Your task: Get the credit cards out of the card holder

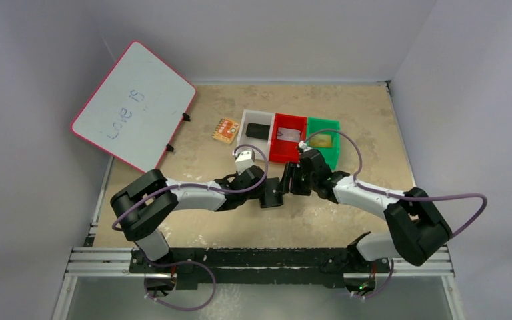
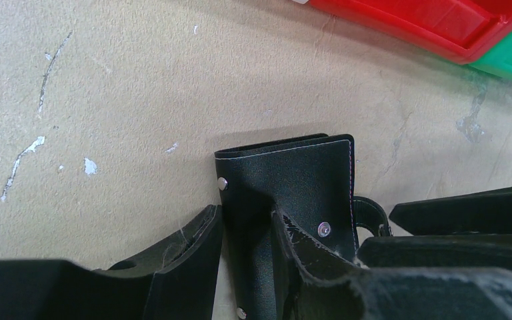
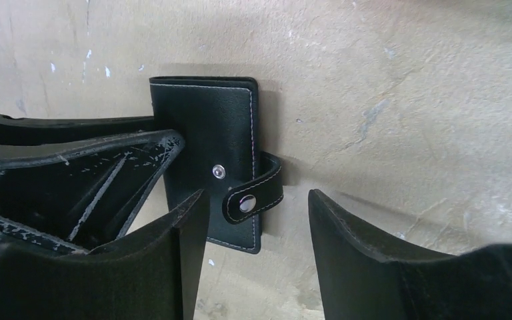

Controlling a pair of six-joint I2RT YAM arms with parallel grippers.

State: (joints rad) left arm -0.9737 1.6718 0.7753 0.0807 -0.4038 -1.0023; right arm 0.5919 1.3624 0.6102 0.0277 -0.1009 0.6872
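1. The card holder (image 3: 217, 127) lies flat and folded shut on the bench (image 1: 353, 113), at mid-bench where the two arms meet, just in front of the bins.
2. Its strap tab (image 3: 270, 181) wraps over the edge and is unsnapped.
3. Left gripper (image 2: 245, 212): one finger sits beside the holder's edge and the other lies over its black cover. A strip of the holder shows between them. Cannot tell whether the jaws are clenched on it or only resting on it.
4. Right gripper (image 3: 255, 197): jaws are released and spread wide. One finger is over the holder's lower corner and the other is apart on bare bench, with the strap tab between them.
5. The silver-grey credit card (image 1: 287, 135) lies in the red bin (image 1: 289, 117).
6. The gold-tan credit card (image 1: 323, 141) lies in the green bin (image 1: 324, 122).
7. A black block (image 1: 259, 130) sits in the white bin (image 1: 256, 113), left of the red one.
8. An orange patterned piece (image 1: 225, 130) lies on the bench beside the white bin, and a whiteboard (image 1: 133, 103) is at far left.
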